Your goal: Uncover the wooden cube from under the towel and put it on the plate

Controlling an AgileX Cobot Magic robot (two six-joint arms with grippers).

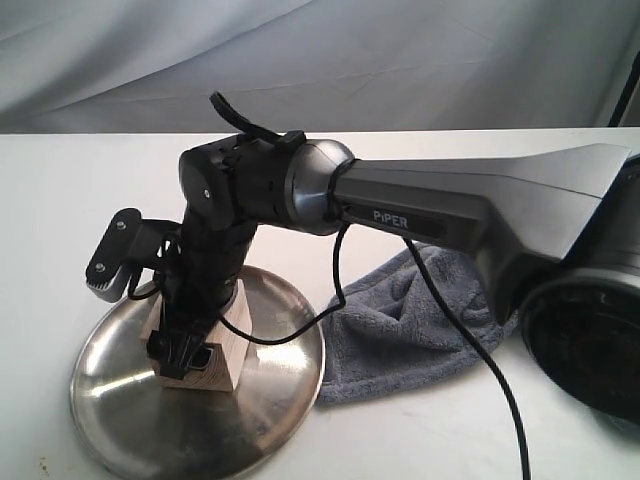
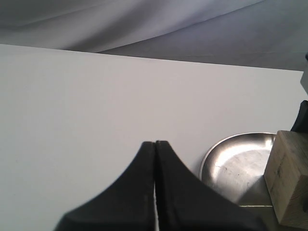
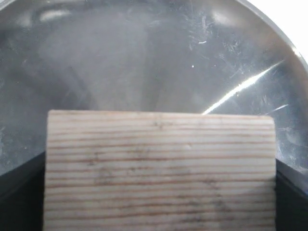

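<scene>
Right jaws spread wide, clamped across wooden cube (image 1: 232,335), resting on stainless plate (image 1: 130,420); left jaws shut, empty. I worry: retracting before full release tips cube off plate toward towel (image 1: 400,330) alongside.

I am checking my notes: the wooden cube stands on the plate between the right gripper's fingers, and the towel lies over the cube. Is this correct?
Only the towel part is wrong. The exterior view shows the towel lying on the table beside the plate, not over the wooden cube; the rest is correct.
</scene>
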